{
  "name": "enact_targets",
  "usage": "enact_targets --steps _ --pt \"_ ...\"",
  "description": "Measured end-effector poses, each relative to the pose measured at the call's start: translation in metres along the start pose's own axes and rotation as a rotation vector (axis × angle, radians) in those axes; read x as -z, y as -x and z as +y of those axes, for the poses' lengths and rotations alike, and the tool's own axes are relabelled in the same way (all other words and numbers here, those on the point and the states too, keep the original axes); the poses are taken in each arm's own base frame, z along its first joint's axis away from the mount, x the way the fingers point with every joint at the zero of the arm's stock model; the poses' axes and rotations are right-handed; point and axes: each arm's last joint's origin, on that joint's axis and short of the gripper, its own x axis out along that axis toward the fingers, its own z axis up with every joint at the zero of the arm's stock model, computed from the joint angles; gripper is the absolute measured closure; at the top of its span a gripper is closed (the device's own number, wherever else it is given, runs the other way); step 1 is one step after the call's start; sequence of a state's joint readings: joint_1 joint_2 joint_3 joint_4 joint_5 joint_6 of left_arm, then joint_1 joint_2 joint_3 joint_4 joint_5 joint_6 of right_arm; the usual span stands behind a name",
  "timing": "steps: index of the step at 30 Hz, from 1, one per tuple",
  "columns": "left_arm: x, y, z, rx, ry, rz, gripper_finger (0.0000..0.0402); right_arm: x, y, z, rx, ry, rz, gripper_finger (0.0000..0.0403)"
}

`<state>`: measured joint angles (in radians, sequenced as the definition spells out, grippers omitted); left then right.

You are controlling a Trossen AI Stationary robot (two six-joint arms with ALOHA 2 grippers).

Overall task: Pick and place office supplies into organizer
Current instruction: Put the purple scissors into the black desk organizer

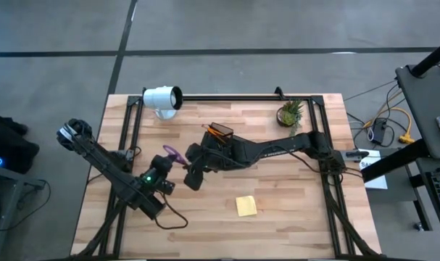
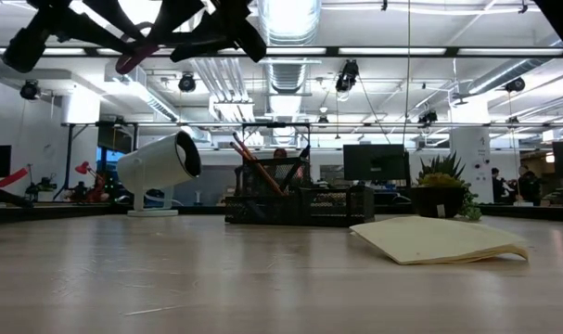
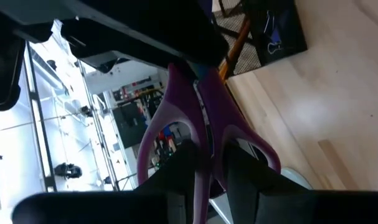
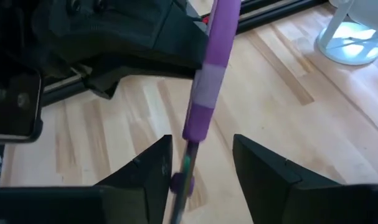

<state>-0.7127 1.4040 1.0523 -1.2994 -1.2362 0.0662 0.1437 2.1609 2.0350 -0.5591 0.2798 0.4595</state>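
while the scissors (image 1: 173, 154) are carried above the table (image 1: 292, 210), they show as a purple, 2-loop handle pair with a paler lilac band and a blue-green inner edge near the pivot, seen edge-on in the right wrist view (image 4: 204, 93). in the left wrist view the 2 purple loops (image 3: 195, 130) flare apart toward the left gripper (image 3: 207, 171), whose dark fingers (image 3: 179, 177) are closed on the handles. the long axis runs from the left gripper toward the right gripper (image 1: 193, 172), blades leading; in the high view this axis lies roughly across the table, handles on the left arm's side.

the right gripper (image 4: 198, 165) is parted, 1 finger (image 4: 148, 171) on each side of the scissors' thin end, with a gap visible on both sides; contact cannot be confirmed.

the organizer (image 1: 221, 138) stands just behind the right gripper, with orange pencils (image 1: 218, 131) leaning in its tall section. the yellow sticky-note pad (image 1: 246, 206) lies flat, well apart, toward the table's front.
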Motion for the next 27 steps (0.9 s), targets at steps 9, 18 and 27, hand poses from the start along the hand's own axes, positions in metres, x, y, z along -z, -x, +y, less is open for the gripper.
enact_targets --steps 9,18,27 --pt "0.001 -0.002 0.0 0.001 0.003 0.01 0.034 0.003 -0.003 -0.004 0.014 -0.003 0.009 0.0333" --pt "0.001 0.001 0.004 -0.038 0.16 -0.003 0.0288 0.003 -0.007 -0.014 0.122 0.001 -0.013 0.0379" --pt "0.033 0.008 0.023 0.078 0.848 0.05 0.0259 -0.003 -0.002 -0.026 0.499 0.004 -0.201 0.0379"
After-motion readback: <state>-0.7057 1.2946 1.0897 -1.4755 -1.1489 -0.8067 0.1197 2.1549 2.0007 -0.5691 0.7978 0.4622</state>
